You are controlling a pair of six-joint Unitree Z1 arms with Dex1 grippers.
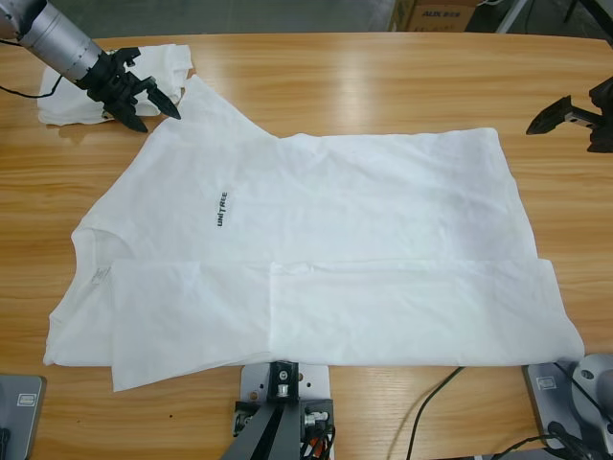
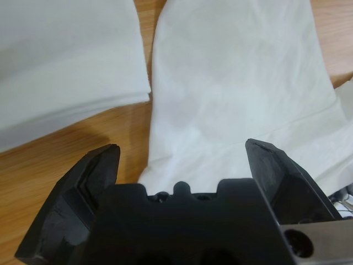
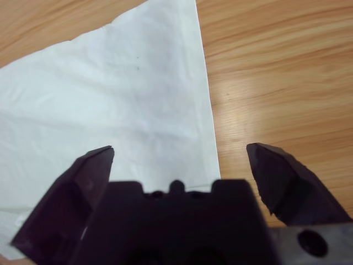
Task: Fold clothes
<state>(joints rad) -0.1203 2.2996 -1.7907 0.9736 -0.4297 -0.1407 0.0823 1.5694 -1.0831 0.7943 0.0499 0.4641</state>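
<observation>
The lettered T-shirt (image 1: 326, 249) lies mid-table (image 1: 383, 86), bare wood at 12 o'clock. Left hand (image 1: 153, 105), spread, hovers at its 10 o'clock sleeve beside the folded bundle (image 1: 67, 101); right hand (image 1: 548, 122), spread, at 2 o'clock.

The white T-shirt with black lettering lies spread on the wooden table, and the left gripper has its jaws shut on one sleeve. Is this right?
Not quite. The left gripper is open, its jaws apart over the sleeve of the white T-shirt with black lettering, gripping nothing; the left wrist view shows it. The shirt does lie spread on the wooden table.
</observation>
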